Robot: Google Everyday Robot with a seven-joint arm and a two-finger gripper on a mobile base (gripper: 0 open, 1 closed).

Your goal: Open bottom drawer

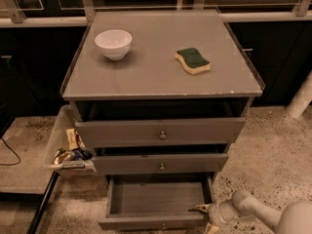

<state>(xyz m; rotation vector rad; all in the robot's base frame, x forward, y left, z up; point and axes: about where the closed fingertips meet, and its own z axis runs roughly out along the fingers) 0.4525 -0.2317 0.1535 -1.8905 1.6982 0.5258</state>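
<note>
The arm (257,209) is smooth, rounded, off-white tubing with a bulbous wrist; its pale gripper (204,217) sits at near right.

You have a white bowl (113,44) at the far left of the cabinet top (146,79) and a green-and-yellow sponge (193,61) well apart to its right. Left of the cabinet, a clear bin (56,130) holds wrapped snacks (72,153). The gripper (201,208) sits low at near right.

The bottom drawer (156,199) is grey, with a flat front and a small round knob in the middle. It sits lowest in the cabinet, close to the floor. It is pulled far out, so its grey inside shows. The gripper (204,217) is at its front right corner.
</note>
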